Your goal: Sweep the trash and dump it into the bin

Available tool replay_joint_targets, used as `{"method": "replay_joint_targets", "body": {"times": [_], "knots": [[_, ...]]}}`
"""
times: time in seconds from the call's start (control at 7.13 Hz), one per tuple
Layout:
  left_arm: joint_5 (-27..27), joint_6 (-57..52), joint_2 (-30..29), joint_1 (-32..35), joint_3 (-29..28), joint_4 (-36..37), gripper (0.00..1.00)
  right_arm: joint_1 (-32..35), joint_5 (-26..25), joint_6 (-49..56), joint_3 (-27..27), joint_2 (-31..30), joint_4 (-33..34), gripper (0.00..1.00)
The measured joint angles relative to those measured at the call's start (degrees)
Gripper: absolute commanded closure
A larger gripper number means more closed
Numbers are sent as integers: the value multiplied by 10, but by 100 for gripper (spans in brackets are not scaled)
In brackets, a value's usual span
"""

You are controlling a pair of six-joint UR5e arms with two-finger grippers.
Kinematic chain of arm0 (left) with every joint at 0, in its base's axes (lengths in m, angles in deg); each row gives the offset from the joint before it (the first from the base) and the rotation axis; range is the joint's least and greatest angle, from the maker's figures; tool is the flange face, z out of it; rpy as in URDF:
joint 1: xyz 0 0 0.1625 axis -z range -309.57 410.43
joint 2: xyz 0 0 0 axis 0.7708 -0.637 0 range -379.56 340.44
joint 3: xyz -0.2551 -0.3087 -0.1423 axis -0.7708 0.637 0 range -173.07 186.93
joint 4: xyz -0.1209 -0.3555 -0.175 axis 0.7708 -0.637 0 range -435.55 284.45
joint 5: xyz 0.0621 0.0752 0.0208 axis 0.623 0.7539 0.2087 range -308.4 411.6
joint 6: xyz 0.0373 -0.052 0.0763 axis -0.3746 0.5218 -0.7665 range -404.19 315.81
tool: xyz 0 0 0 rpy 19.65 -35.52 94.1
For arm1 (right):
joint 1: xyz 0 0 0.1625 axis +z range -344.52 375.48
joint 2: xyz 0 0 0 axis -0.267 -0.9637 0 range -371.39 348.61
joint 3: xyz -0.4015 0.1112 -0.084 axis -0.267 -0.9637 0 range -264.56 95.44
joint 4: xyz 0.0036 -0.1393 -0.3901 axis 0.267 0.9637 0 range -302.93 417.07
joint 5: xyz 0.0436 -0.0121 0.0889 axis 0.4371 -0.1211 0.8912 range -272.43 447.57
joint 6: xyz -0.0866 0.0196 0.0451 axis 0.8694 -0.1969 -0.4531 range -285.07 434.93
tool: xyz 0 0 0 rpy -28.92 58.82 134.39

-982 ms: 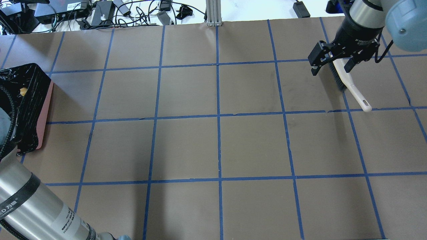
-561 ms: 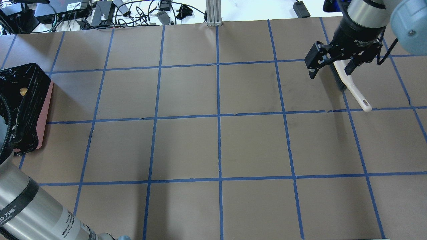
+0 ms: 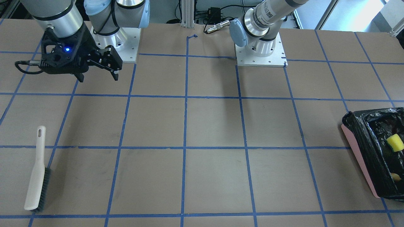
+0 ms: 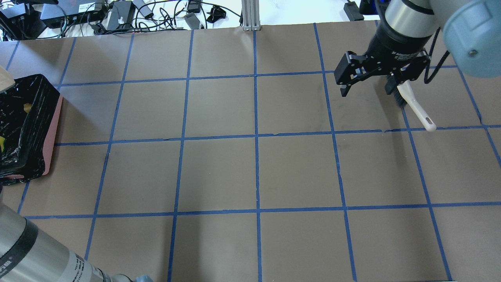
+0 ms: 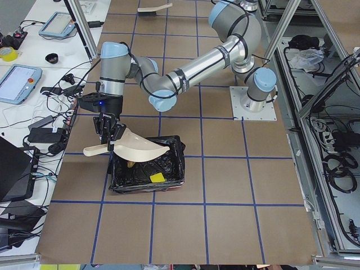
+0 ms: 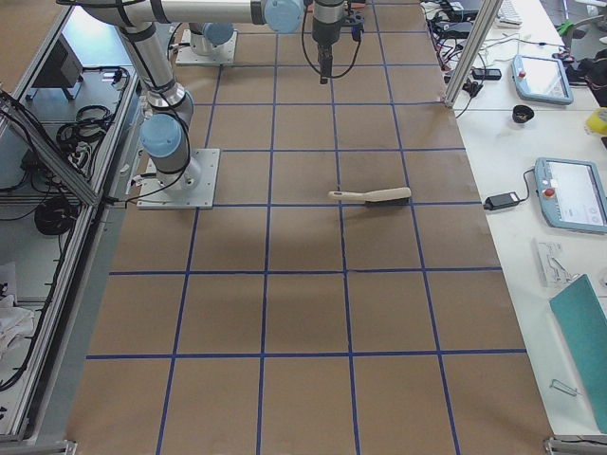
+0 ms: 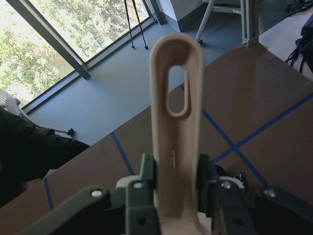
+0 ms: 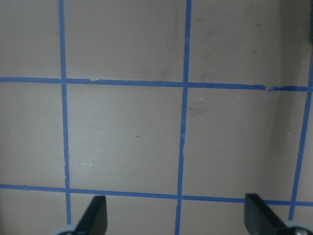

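The trash (image 3: 395,142) lies inside the bin (image 3: 361,157), just below the left gripper (image 5: 111,134). That gripper is clamped on the handle of a beige dustpan (image 5: 139,149), which tilts over the bin and covers part of its opening. The right gripper (image 4: 366,91) hangs spread wide and empty above the table (image 4: 219,172). The brush (image 3: 36,176) lies flat below it, apart from both fingers.

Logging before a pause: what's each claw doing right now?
Left claw: closed on the dustpan handle.
Right claw: open, empty.
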Motion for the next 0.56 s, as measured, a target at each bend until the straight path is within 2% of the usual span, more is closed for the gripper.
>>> {"method": "replay_joint_targets", "body": {"times": [0.28,0.56], "knots": [[-81,135,18,14,0,-101,100,19,0,-16,4,5,0,0],[-129,278,28,52,1,-178,100,21,-8,-14,7,16,2,0]]}}
